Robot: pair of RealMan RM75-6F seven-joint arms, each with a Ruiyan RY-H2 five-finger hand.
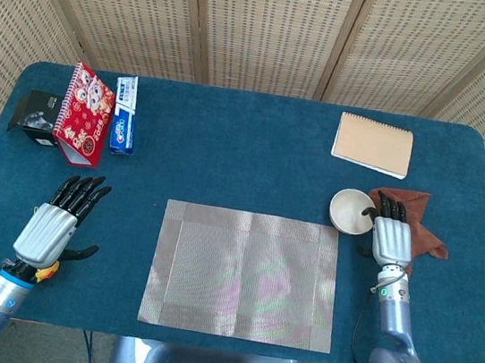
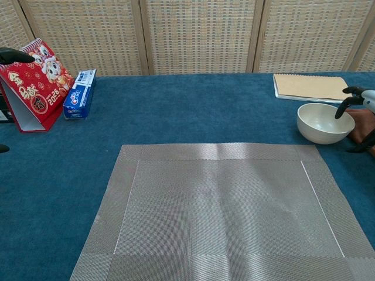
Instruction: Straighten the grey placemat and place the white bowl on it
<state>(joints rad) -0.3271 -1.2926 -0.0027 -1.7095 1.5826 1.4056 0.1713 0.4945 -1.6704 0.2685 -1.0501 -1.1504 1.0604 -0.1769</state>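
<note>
The grey placemat [image 1: 246, 273] [image 2: 225, 211] lies flat and square to the table's front edge, in the middle. The white bowl [image 1: 350, 210] [image 2: 324, 122] stands upright and empty on the blue cloth, just off the mat's far right corner. My right hand [image 1: 390, 237] [image 2: 361, 117] is open right beside the bowl's right side, fingers spread and pointing away from me; its fingertips [image 2: 347, 90] hover over the rim. My left hand [image 1: 59, 222] is open above the table at the near left, well away from the mat; in the chest view only dark fingertips [image 2: 12, 55] show.
A brown cloth [image 1: 415, 222] lies under and beyond my right hand. A tan notebook [image 1: 373, 144] sits at the far right. At the far left stand a red calendar [image 1: 84, 113], a blue-white box [image 1: 124, 114] and a black box [image 1: 37, 116].
</note>
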